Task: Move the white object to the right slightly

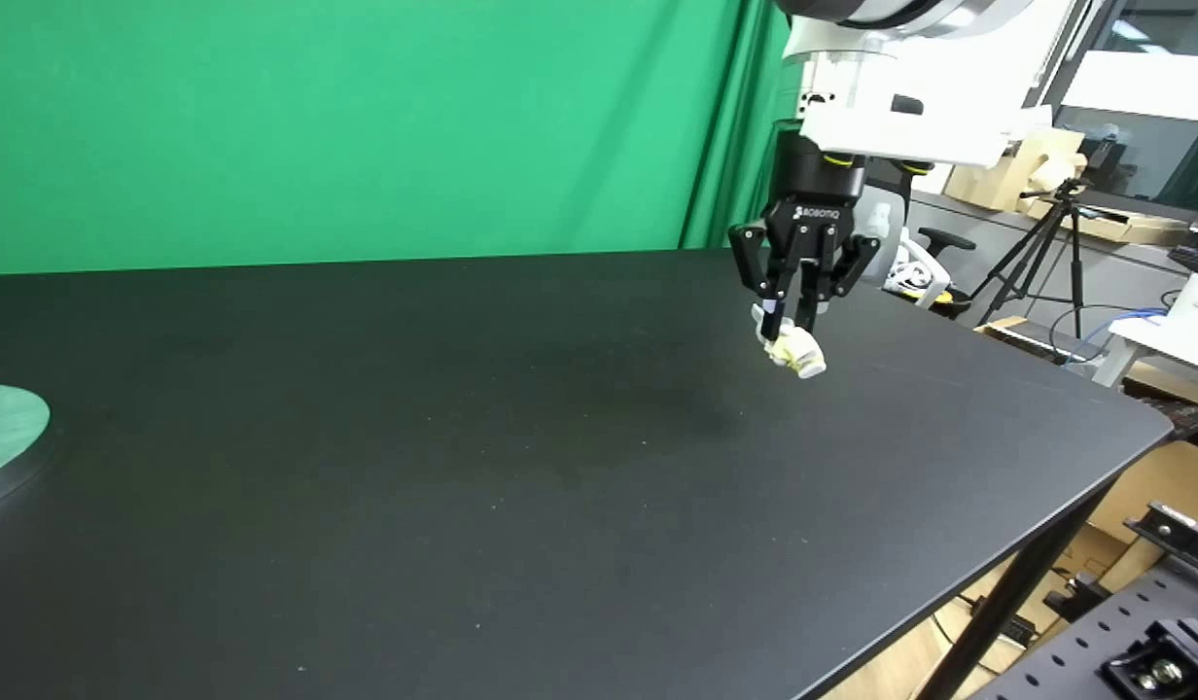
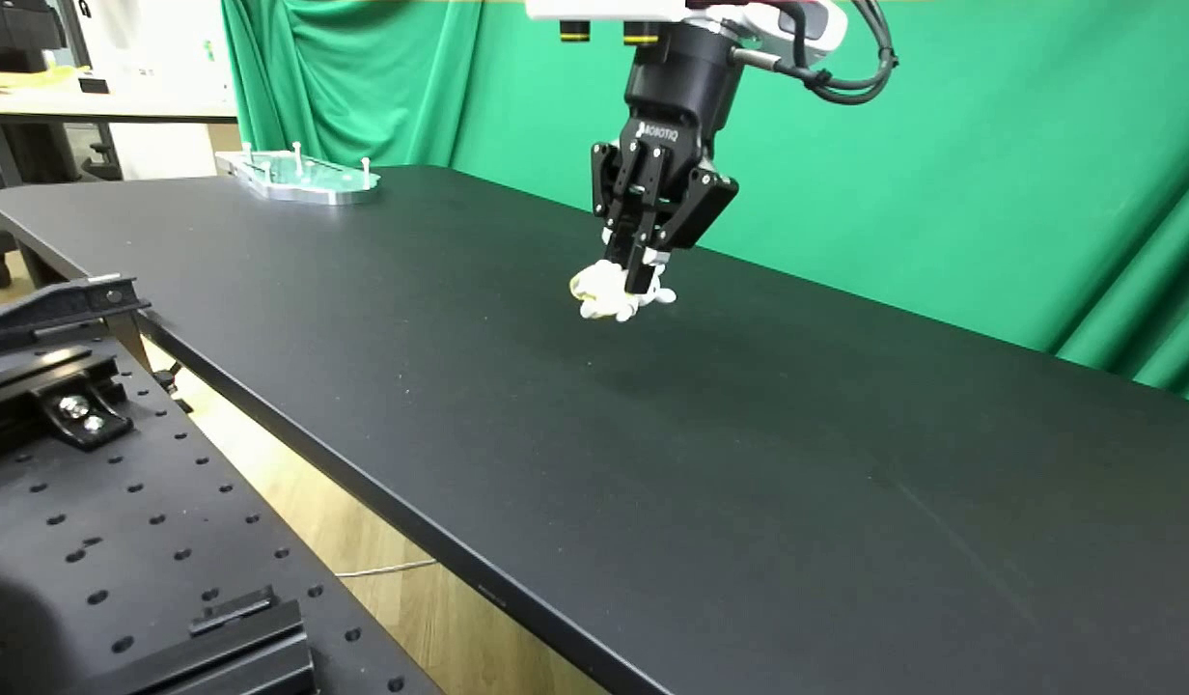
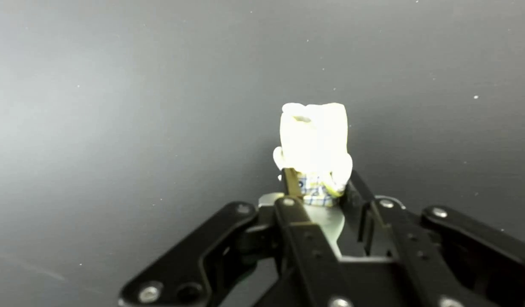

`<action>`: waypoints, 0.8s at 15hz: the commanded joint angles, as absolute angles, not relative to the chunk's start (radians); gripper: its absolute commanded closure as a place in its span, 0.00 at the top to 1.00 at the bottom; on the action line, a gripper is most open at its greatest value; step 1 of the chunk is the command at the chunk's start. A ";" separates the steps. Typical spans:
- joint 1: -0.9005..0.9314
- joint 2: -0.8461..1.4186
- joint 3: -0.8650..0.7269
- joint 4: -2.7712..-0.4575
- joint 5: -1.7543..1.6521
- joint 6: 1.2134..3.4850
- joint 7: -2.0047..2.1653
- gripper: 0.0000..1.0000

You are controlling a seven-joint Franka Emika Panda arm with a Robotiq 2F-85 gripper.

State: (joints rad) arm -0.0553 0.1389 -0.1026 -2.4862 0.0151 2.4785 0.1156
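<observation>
The white object [image 1: 800, 352] is small, lumpy and figure-like, with a yellowish patch. It also shows in an exterior view [image 2: 604, 290] and in the wrist view [image 3: 315, 136], where its top is overexposed and a blue-and-yellow checked part shows between the fingers. My gripper [image 1: 789, 329] points down with its fingers closed around the object; it also shows in an exterior view [image 2: 627, 275] and in the wrist view [image 3: 322, 175]. The object appears held above the dark table [image 1: 463, 544], with a faint shadow below it. Part of the object is hidden behind the fingers.
A pale green flat disc [image 1: 6, 428] sits at the table's left in an exterior view. A clear greenish plate with white posts [image 2: 310, 181] stands at the far table end. A perforated metal plate [image 2: 170, 541] lies beyond the table edge. Green curtains [image 1: 366, 126] hang behind.
</observation>
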 commanded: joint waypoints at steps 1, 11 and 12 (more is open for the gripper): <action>-0.078 0.103 -0.119 -2.529 0.008 2.508 0.143 0.61; -0.028 0.074 -0.122 -2.534 -0.159 2.523 0.336 1.00; -0.014 0.067 -0.120 -2.530 -0.207 2.517 0.388 1.00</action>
State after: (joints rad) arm -0.0530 0.1185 -0.1198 -2.5139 -0.0946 2.5233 0.2367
